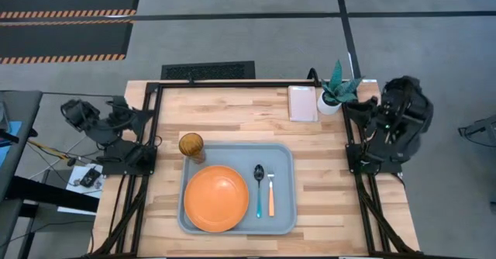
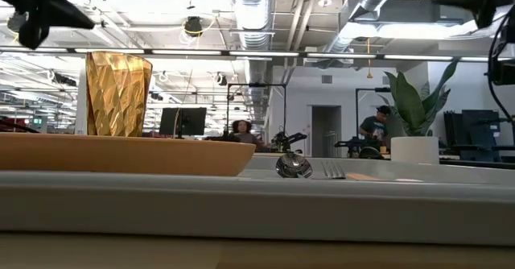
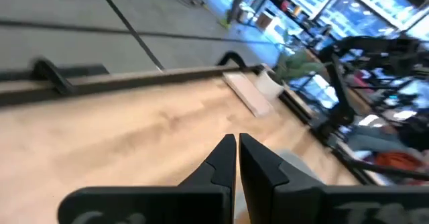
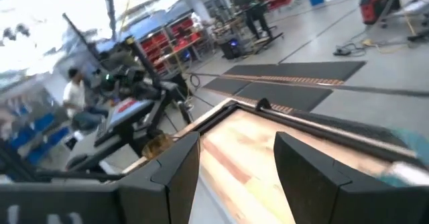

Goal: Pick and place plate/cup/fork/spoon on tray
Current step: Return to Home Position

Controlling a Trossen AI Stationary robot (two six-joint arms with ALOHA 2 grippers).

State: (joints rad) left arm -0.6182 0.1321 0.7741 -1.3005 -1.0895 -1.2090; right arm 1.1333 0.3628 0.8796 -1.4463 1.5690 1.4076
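The grey-blue tray (image 1: 288,154) lies on the table's near half. On it rest the orange plate (image 1: 216,198) at its left, then the teal-handled spoon (image 1: 259,189) and the orange-handled fork (image 1: 270,197). The amber cup (image 1: 191,145) stands upright at the tray's far left corner; whether it is on the tray or beside it I cannot tell. It also shows in the low view (image 2: 118,93). My left gripper (image 3: 237,151) is shut and empty, raised at the table's left edge. My right gripper (image 4: 236,158) is open and empty, raised at the right edge.
A small pale pink rectangular notebook (image 1: 302,102) and a white pot with a green plant (image 1: 335,94) stand at the far right of the table. A black frame (image 1: 232,83) runs along the far edge. People show in the room beyond (image 2: 376,124).
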